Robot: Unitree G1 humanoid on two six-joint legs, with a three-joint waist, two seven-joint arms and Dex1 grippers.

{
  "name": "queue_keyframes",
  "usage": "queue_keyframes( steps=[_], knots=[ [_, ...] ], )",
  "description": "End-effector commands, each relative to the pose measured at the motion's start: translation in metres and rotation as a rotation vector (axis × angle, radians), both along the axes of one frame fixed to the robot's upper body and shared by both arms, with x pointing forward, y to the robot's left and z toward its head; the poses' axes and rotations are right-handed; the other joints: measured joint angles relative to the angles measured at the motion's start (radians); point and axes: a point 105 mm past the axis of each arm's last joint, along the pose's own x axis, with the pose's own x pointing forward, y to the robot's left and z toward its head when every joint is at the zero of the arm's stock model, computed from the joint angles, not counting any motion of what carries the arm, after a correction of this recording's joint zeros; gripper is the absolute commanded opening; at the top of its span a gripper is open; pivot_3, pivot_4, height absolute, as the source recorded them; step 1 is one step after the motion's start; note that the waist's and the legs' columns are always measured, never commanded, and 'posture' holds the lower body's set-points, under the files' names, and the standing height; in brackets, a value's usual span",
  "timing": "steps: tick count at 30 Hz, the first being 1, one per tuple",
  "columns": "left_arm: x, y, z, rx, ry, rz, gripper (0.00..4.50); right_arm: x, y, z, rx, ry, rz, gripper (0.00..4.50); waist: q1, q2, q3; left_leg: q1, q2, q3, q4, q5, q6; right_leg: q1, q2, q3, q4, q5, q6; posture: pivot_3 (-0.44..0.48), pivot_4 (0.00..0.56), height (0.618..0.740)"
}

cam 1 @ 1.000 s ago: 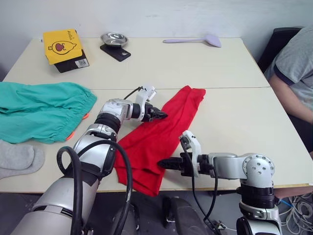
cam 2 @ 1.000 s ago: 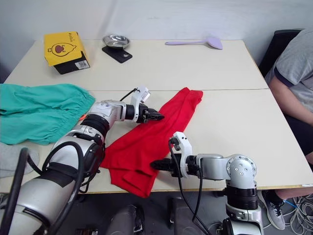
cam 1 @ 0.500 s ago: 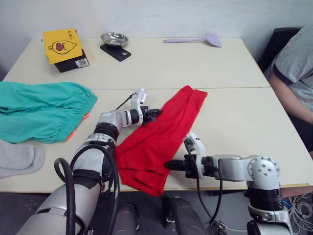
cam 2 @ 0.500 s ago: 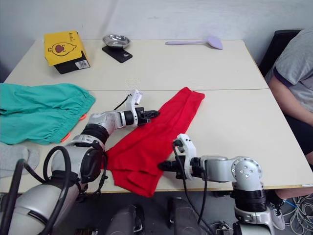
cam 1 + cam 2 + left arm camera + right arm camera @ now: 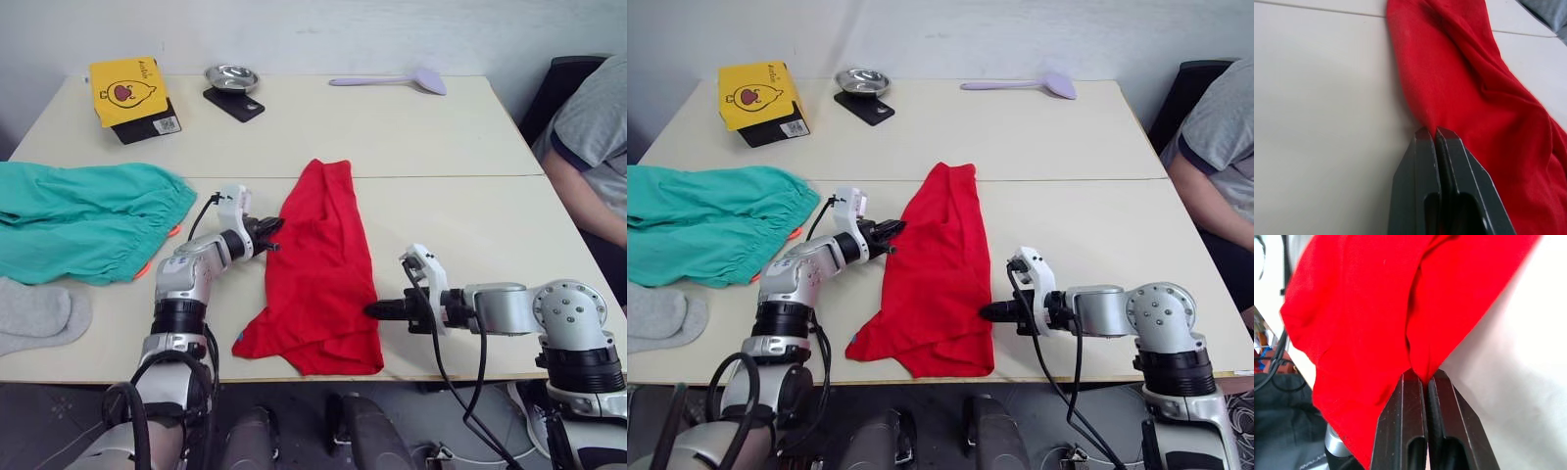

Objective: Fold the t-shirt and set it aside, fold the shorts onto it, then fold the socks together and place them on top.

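The red t-shirt lies in a long folded strip down the middle of the table, its near end bunched at the front edge. My left gripper is shut on the t-shirt's left edge, and the left wrist view shows its fingertips pinched on the red cloth. My right gripper is shut on the t-shirt's right edge near the front, seen close in the right wrist view. The teal-green shorts lie spread at the far left. The grey socks rest below them by the front edge.
A yellow box, a metal bowl on a black slab and a purple spoon sit along the back of the table. A person in a grey shirt sits at the right edge.
The t-shirt has swung from a diagonal to lying nearly straight. My left gripper drew back to the left with its edge. My right gripper moved right with the other edge.
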Motion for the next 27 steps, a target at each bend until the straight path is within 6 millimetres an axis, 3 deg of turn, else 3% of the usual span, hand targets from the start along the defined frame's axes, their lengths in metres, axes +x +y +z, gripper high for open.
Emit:
queue_keyframes(
  steps=[1, 11, 15, 19, 22, 23, 25, 27],
  knots=[
    [-0.009, 0.011, 0.025, -0.062, -0.075, 0.073, 0.01, 0.006, -0.001, 0.007, 0.008, -0.03, 0.024, 0.0, 0.0, 0.0, 0.0, 0.0, 0.0, 0.0, 0.0, 0.0, 0.0, 0.0, 0.0, 0.0, 0.0, 0.0, 0.001, 0.0, 0.15, 0.74],
    [-0.027, 0.038, 0.015, -0.022, -0.086, 0.098, 0.01, 0.016, -0.002, 0.01, 0.005, -0.159, 0.075, 0.0, 0.0, 0.0, 0.0, 0.0, -0.001, 0.0, 0.0, 0.0, 0.001, 0.0, 0.0, 0.0, -0.002, 0.001, 0.001, 0.0, 0.15, 0.74],
    [-0.042, 0.047, 0.004, 0.229, -0.101, -0.053, 1.29, 0.017, -0.008, 0.024, 0.008, -0.254, 0.106, 1.39, -0.002, 0.0, 0.0, 0.0, 0.0, 0.0, -0.002, 0.0, 0.0, 0.0, 0.0, 0.0, -0.002, 0.001, 0.001, 0.0, 0.15, 0.74],
    [-0.06, 0.068, 0.013, 0.387, -0.187, -0.197, 2.59, 0.006, -0.03, 0.037, -0.031, -0.385, 0.205, 2.78, 0.002, 0.001, 0.001, 0.0, 0.0, 0.0, -0.002, -0.001, 0.0, 0.0, 0.0, -0.001, -0.003, 0.0, 0.001, 0.0, 0.15, 0.74],
    [-0.081, 0.077, 0.015, 0.608, -0.328, -0.375, 3.59, 0.006, -0.055, 0.036, -0.199, -0.668, 0.352, 3.89, 0.003, 0.001, 0.001, -0.001, -0.001, 0.0, -0.002, -0.005, 0.005, 0.0, -0.001, -0.001, -0.006, 0.0, 0.0, 0.0, 0.15, 0.74],
    [-0.088, 0.076, 0.014, 0.693, -0.396, -0.451, 3.86, 0.004, -0.063, 0.031, -0.289, -0.781, 0.459, 4.15, 0.003, 0.002, 0.001, -0.001, -0.001, 0.001, -0.002, -0.006, 0.005, 0.001, -0.001, -0.001, -0.007, 0.001, 0.001, 0.0, 0.15, 0.74],
    [-0.097, 0.074, 0.013, 0.799, -0.523, -0.553, 4.48, 0.001, -0.071, 0.022, -0.395, -0.959, 0.63, 4.21, 0.003, 0.002, 0.001, -0.001, -0.001, 0.003, -0.002, -0.006, 0.005, 0.001, -0.002, -0.001, -0.009, 0.001, 0.001, 0.0, 0.15, 0.74],
    [-0.102, 0.071, 0.014, 0.866, -0.647, -0.628, 4.48, 0.002, -0.076, 0.016, -0.45, -1.093, 0.735, 4.21, 0.002, 0.002, 0.001, -0.001, -0.001, 0.004, -0.002, -0.006, 0.006, 0.002, -0.002, -0.001, -0.011, 0.002, 0.003, 0.0, 0.15, 0.74]
  ],
)
